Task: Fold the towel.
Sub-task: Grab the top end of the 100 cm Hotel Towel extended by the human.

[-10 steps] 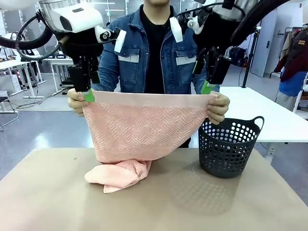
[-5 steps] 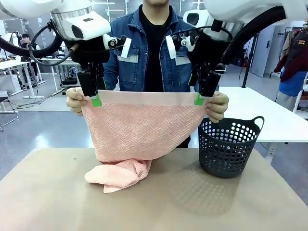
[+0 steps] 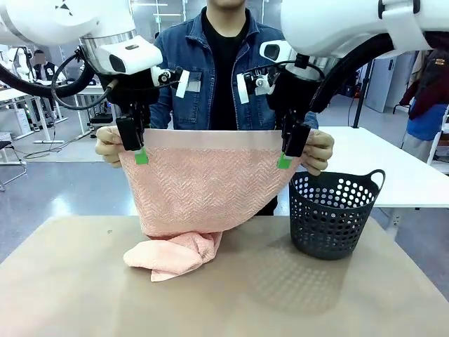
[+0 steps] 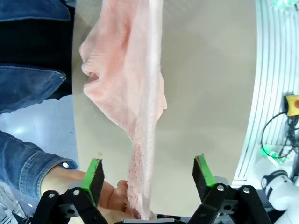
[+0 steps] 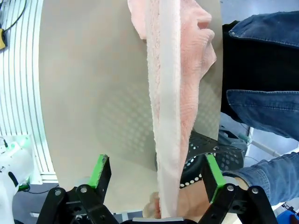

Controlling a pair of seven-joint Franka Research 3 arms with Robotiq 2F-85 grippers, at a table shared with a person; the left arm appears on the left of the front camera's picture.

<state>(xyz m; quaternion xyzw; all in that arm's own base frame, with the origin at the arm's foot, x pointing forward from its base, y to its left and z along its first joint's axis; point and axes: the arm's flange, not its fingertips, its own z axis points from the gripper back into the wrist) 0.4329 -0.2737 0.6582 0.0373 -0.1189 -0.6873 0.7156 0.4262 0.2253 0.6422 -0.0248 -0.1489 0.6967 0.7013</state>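
A person across the table holds the salmon-pink towel [image 3: 210,189] up by its two top corners, the smooth band on top, while its lower end lies bunched on the table. My left gripper [image 3: 139,151] points down over the top edge beside the person's hand [image 3: 109,144]. In the left wrist view the left gripper [image 4: 148,170] is open, with the towel [image 4: 140,93] edge-on between its green pads. My right gripper [image 3: 287,156] straddles the other corner by the person's other hand [image 3: 319,151]. Seen from its own wrist, the right gripper [image 5: 156,168] also stands open around the towel [image 5: 170,93].
A dark perforated basket [image 3: 333,214] stands on the tan table [image 3: 70,281] at the right, just below the right gripper, and appears again in the right wrist view as the basket [image 5: 205,154]. The person stands close behind the towel.
Both grippers have come down and inward from above the person's hands, and their fingers now straddle the towel's top band. The towel and the person's hands have stayed put.
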